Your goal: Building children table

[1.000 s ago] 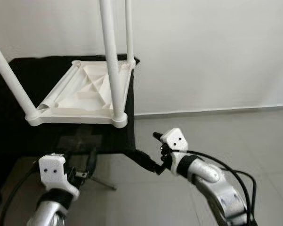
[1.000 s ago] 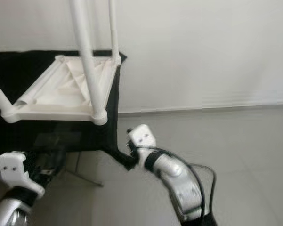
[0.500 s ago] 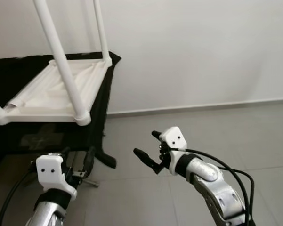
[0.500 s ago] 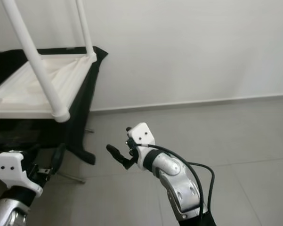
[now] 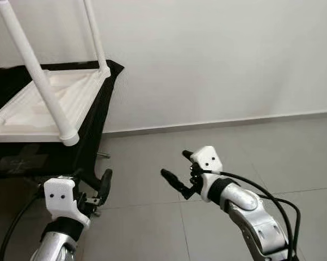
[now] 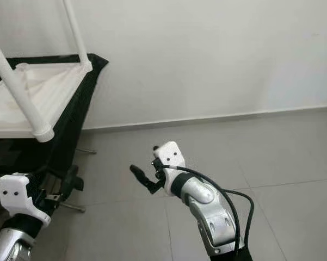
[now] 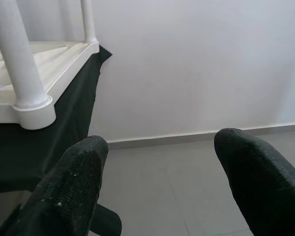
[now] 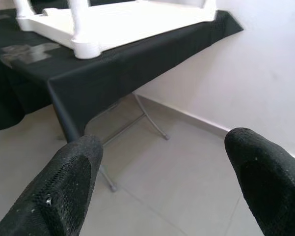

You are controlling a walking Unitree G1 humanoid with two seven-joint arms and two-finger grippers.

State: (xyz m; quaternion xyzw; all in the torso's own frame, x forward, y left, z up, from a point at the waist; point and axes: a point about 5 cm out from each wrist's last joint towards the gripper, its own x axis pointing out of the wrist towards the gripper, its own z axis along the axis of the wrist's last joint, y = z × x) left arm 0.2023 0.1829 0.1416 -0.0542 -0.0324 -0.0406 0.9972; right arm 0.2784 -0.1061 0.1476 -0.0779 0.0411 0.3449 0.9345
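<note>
Left eye view: the white children's table [image 5: 49, 103] sits upside down in the upper left of the frame, its legs [image 5: 35, 70] pointing up, resting on a stand draped in black cloth [image 5: 95, 122]. The left gripper [image 5: 92, 187] hangs at lower left over the grey tiled floor [image 5: 261, 147], below the stand's edge, touching nothing. The right gripper [image 5: 179, 171] is at lower centre, fingers aimed toward the left of the frame, well apart from the table, empty.

Right eye view: the same scene; the table is at the upper left edge, the white wall [image 6: 217, 54] runs across the top, and the right arm [image 6: 204, 206] reaches up from the bottom centre with a black cable looped beside it.

Left wrist view: the two black fingers [image 7: 68, 191] stand spread wide, nothing between them. Beyond, a table corner with one leg socket lies on the black cloth at the upper left.

Right wrist view: the fingers [image 8: 64, 189] are spread wide and hold nothing. The table lies across the top of the frame on the black cloth, and thin metal stand legs [image 8: 149, 118] meet the floor beneath.
</note>
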